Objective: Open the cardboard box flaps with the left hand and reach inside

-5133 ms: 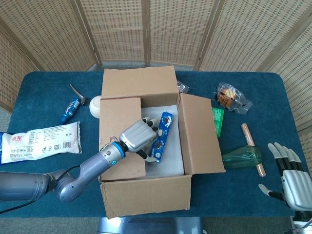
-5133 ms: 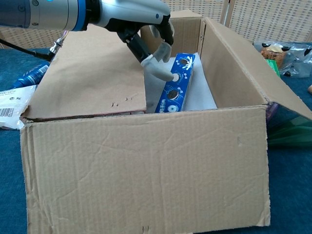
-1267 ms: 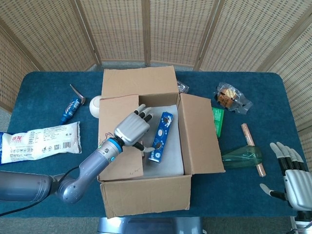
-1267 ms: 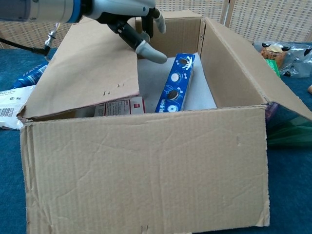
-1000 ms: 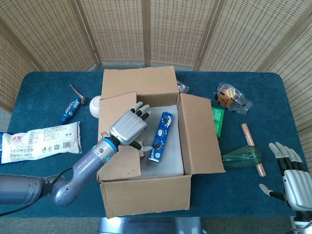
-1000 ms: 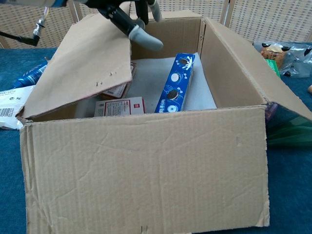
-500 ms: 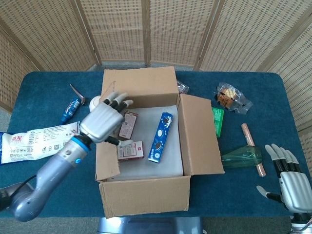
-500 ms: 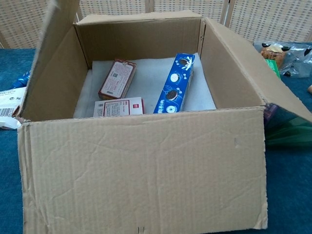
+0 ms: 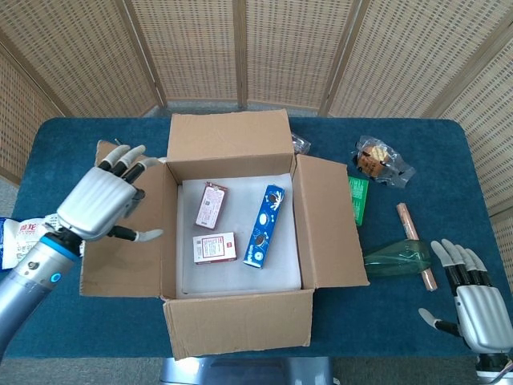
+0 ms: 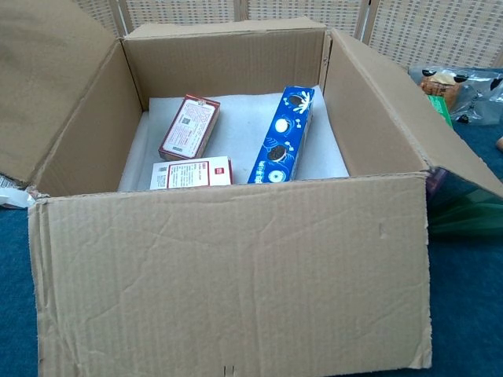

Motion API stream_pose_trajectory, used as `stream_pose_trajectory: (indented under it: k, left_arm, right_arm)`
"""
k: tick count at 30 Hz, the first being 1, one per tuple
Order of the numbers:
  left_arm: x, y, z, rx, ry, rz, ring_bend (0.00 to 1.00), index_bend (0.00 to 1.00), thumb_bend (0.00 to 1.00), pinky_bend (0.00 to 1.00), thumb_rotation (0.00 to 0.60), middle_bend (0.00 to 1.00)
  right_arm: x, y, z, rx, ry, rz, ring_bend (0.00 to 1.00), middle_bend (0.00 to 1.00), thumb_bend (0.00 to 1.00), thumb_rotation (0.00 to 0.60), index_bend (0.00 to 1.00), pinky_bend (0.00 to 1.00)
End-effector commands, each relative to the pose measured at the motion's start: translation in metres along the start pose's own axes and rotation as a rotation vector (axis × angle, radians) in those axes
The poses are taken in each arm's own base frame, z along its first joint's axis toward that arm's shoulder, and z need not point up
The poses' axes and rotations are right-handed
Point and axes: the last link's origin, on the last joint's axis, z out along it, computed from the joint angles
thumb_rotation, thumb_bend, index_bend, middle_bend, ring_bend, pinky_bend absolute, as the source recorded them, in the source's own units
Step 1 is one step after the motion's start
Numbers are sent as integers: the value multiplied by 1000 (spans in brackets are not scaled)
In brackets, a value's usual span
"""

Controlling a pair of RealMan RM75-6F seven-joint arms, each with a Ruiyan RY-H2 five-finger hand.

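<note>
Moved: left flap (image 9: 120,241) swung fully outward; left hand (image 9: 100,203) went with it, out of the cardboard box (image 9: 240,321).
Left hand: fingers spread, held nothing, hovered over that flap.
Box: at its 3 o'clock.
Right hand (image 9: 473,309): spread, empty too.

My left hand (image 9: 100,204) covers part of the left flap (image 9: 120,265) and hides part of the white packet (image 9: 14,245) cut off at the edge.

Blue table (image 9: 72,140) bears cardboard box (image 9: 240,321); snack bag (image 9: 383,160); green bottle (image 9: 397,258); white packet (image 9: 20,241).
</note>
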Motion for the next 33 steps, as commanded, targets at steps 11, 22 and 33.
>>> stream_pose_trajectory:
  k: [11,22,33]
  left_arm:
    - [-70,-53,-41,117,-85,-45,0,298,0,110,321,38]
    - [-118,-110,-119,312,28,-123,0,0,0,228,600,0]
    - [-142,-120,-183,439,97,-170,0,0,0,4,600,0]
  right_arm:
    - [3,2,0,-3,6,10,0,0,0,600,0,0]
    - [3,2,0,6,20,7,0,0,0,600,0,0]
    - [2,3,1,-4,28,-9,0,0,0,600,0,0]
